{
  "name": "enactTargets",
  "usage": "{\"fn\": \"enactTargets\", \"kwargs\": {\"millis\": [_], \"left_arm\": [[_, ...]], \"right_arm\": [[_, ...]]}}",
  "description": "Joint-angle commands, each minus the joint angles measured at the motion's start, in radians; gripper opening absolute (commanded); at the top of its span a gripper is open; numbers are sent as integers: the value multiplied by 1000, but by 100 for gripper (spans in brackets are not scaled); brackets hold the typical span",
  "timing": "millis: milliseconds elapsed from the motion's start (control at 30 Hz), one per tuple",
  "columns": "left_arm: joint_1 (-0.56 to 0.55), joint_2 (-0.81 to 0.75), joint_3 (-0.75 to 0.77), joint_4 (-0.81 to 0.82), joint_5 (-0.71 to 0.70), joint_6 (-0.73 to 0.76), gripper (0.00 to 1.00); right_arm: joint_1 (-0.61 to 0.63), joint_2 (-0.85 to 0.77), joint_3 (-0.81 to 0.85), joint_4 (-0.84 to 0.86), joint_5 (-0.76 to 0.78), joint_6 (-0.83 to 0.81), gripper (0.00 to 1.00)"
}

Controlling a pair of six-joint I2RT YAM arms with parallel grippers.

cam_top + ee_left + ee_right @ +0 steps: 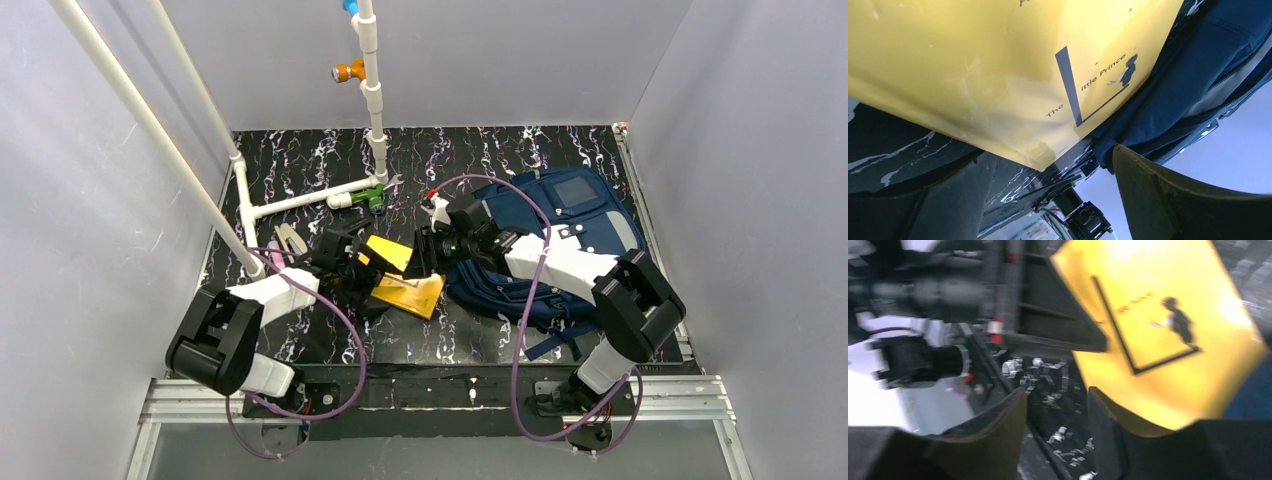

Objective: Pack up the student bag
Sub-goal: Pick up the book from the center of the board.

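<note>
1. Far left: white pipe frame point(300, 201) standing on a black, white-veined worktop point(300, 160). Beside its foot, a small pale object point(290, 240), too small to name.
2. Left of centre: left claw point(1045, 170), fingers spread wide and pointed toward a corner of the book. Nothing pinched, as far as visible from the wrist view.
3. Centre: yellow book point(998, 75), cover reading "The Little Prince", out over the worktop between the 2 claws, with 1 edge just beside navy fabric. From above, 2 yellow shades, brighter behind and more orange in front. 1 open book or 2 books: not clear. Flat or tilted: also not clear.
4. Right of centre: right claw point(1057, 402) in a blurred wrist view, fingers partly spread, only worktop showing between them. Book just beyond the nearer finger; contact not clear.
5. Right: student bag point(575, 215), navy with pale trim and a clear pocket window, lying on the right half of the worktop, partly under the right arm. Straps trailing toward the near edge.
6. Progress, as a judgement: packing not finished.
   - Book outside the bag, close to its left side.
   - Bag contents hidden, so no count of items already inside.
   - Left to do: gripping the book, guiding it through the bag's opening, then any other loose item.
</note>
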Motion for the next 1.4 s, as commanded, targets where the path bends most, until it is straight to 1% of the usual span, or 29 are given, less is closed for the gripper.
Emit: {"fn": "enactTargets", "kwargs": {"millis": [0, 67, 133, 233, 333, 467, 600, 700, 767, 833, 900, 967, 1067, 1133, 1267, 1367], "left_arm": [[-14, -15, -68, -144, -169, 4, 88], [-13, -63, -100, -166, -191, 3, 89], [-12, -121, -126, -190, -207, -2, 89], [-7, -165, -154, -203, -230, -8, 90], [6, -167, -156, -202, -223, 4, 91], [22, -130, -124, -199, -218, 45, 93], [35, -83, -90, -195, -212, 86, 94], [46, -59, -86, -194, -214, 97, 93], [48, -56, -91, -191, -220, 98, 93], [51, -56, -96, -196, -227, 95, 93], [56, -63, -99, -203, -234, 98, 93], [60, -80, -101, -220, -254, 104, 92], [64, -124, -108, -256, -300, 110, 92], [64, -158, -117, -279, -330, 116, 91], [63, -202, -142, -282, -346, 134, 91], [63, -192, -153, -221, -294, 141, 90]], "right_arm": [[-9, 19, 161, -287, 235, -246, 60], [-14, 81, 240, -362, 282, -335, 64], [-18, 153, 311, -382, 272, -375, 65], [-19, 277, 438, -429, 273, -425, 67], [-25, 376, 501, -399, 276, -449, 73], [-29, 476, 574, -437, 282, -484, 75], [-29, 478, 529, -391, 234, -456, 75], [-29, 457, 478, -353, 183, -422, 71], [-29, 431, 447, -318, 175, -401, 71], [-29, 410, 445, -325, 140, -368, 68], [-29, 382, 424, -310, 75, -298, 64], [-28, 342, 357, -216, 1, -190, 59], [-21, 286, 245, -42, -66, -18, 54], [-9, 257, 199, 43, -78, 49, 54], [17, 209, 153, 61, -58, 89, 54], [25, 173, 134, 66, -46, 101, 54]]}}
